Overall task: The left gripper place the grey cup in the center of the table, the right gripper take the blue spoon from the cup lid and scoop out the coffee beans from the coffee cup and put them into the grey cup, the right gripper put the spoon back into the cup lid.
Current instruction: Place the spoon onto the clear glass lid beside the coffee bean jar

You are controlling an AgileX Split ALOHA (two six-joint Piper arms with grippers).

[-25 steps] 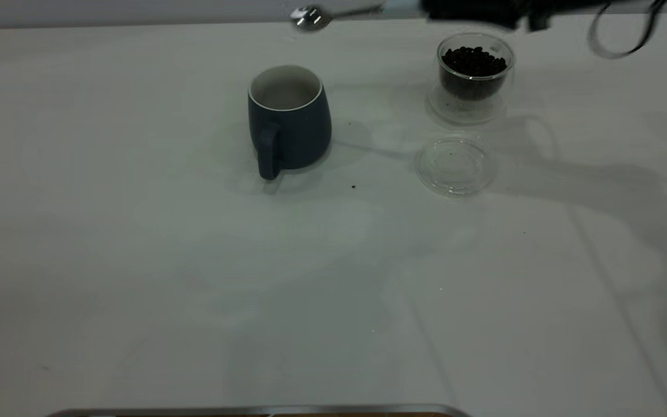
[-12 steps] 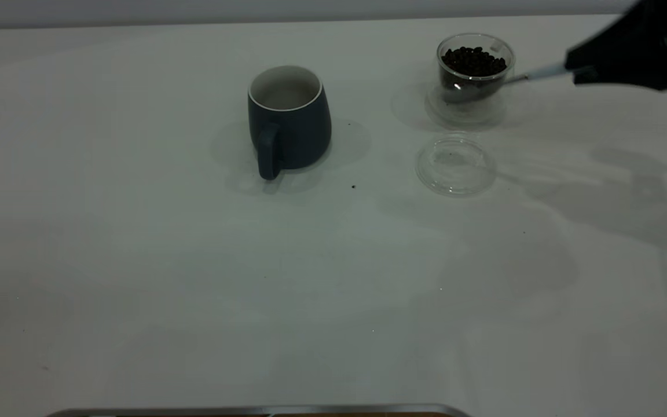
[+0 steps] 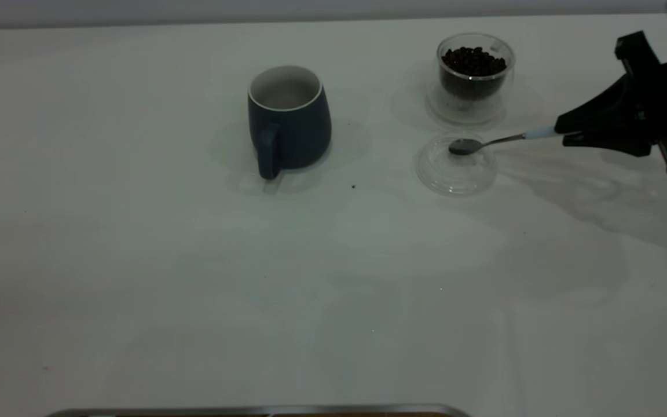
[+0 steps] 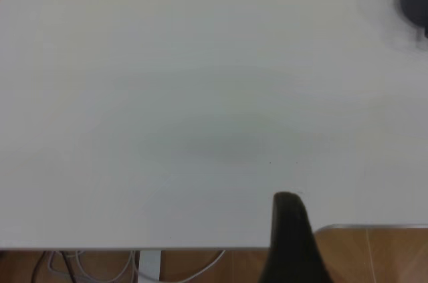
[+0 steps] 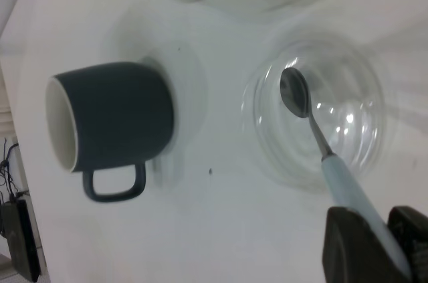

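Exterior view: the grey cup (image 3: 289,119) is seen upright at the table's middle, white inside. Further right, the spoon (image 3: 487,142), pale-blue-handled with a metal bowl over the clear cup lid (image 3: 455,165), is clamped by the right gripper (image 3: 565,133).

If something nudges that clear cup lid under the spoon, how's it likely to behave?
The cup lid looks thin and clear, so probably light and quick to slide on the smooth table. Low and flat, it seems unlikely to tip. The spoon, held by the right gripper, has its bowl over it and might shift it.
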